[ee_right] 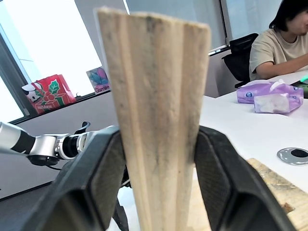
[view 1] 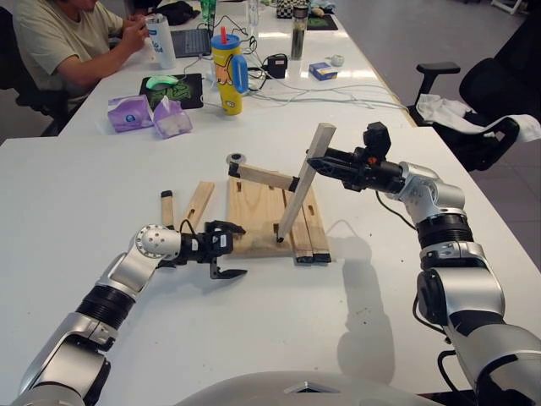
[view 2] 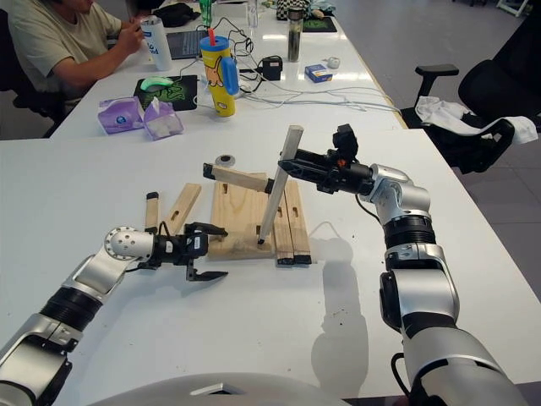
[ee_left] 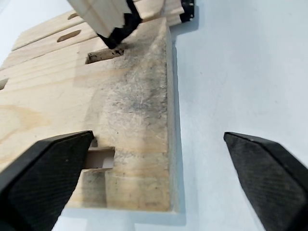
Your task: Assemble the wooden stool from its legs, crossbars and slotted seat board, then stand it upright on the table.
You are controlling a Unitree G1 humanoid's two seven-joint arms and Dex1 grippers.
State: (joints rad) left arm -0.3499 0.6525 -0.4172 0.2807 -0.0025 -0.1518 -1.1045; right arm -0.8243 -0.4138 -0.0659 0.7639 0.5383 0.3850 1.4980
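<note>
Seat board [view 1: 262,222] lies flat mid-counter [view 1: 93,194]. Right hand [view 1: 319,159], at the board's 1 o'clock, is clamped on a tilted leg [view 1: 294,201]. A crossbar [view 1: 262,177] juts from the leg toward 10 o'clock. The leg's lower end hovers above the board, near a slot; it is not seated. Left hand [view 1: 230,250], at the board's 7 o'clock corner, is spread wide and holds nothing. Two loose pieces [view 1: 198,203] lie at 9 o'clock. Print on the tissue packs [view 1: 131,112], at 11 o'clock, is too small to read.
</note>
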